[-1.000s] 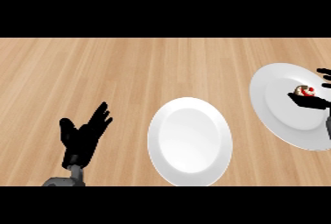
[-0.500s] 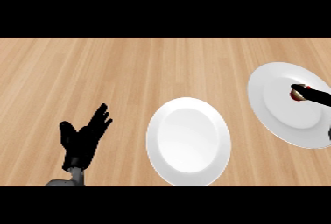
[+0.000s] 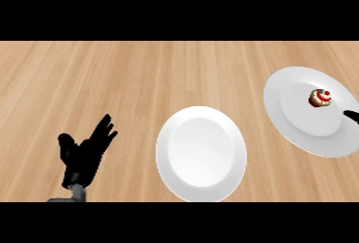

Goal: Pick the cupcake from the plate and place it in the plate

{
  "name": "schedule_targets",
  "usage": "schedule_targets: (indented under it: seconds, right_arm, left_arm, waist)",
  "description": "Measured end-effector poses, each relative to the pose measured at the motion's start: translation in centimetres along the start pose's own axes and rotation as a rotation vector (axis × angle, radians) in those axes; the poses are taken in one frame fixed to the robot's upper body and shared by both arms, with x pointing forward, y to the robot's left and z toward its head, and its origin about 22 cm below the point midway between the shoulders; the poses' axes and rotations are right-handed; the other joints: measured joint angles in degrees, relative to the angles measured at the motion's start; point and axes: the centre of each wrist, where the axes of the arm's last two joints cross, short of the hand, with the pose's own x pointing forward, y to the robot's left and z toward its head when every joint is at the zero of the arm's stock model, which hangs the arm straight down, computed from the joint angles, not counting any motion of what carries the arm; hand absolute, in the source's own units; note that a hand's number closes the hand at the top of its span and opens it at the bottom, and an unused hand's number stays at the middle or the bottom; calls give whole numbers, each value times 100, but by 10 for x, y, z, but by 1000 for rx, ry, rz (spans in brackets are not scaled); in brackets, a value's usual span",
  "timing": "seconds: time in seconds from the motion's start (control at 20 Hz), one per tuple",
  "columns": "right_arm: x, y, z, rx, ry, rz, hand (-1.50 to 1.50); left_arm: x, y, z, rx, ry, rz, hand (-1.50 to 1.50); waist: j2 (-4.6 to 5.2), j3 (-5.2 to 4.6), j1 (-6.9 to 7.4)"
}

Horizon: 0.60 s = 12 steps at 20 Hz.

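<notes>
My right hand (image 3: 351,115), barely a fingertip showing beside the cupcake (image 3: 322,98), grip unreadable — light, soft, squashy, so I'd pinch its base.

- Light is bright, even and diffuse across the pale wooden counter top (image 3: 140,80); no single source direction can be told.
- The two round white plates, one at the centre (image 3: 201,153) and one at the right edge (image 3: 301,123), show only soft grey shading in their wells, no glare.
- The matte black left hand (image 3: 85,153) reads almost as a silhouette, with little surface detail.
</notes>
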Motion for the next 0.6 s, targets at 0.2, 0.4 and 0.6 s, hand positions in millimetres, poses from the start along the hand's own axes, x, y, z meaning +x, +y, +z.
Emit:
schedule_targets:
  seconds: [0.2, 0.4, 0.6]
  right_arm:
    - [-14, -29, 16, 88, -4, -29, -150]
    - [-33, -54, 43, 154, -5, -8, -150]
    - [-40, -69, 63, 194, -2, 41, -150]
  left_arm:
    - [-2, -1, 3, 15, 6, -2, 0]
    - [-3, 1, 4, 15, 9, 6, 0]
    - [-1, -1, 4, 20, 22, 2, 0]
  waist:
    - [-17, -10, -51]
    - [-28, -15, -84]
    - [-37, -20, -110]
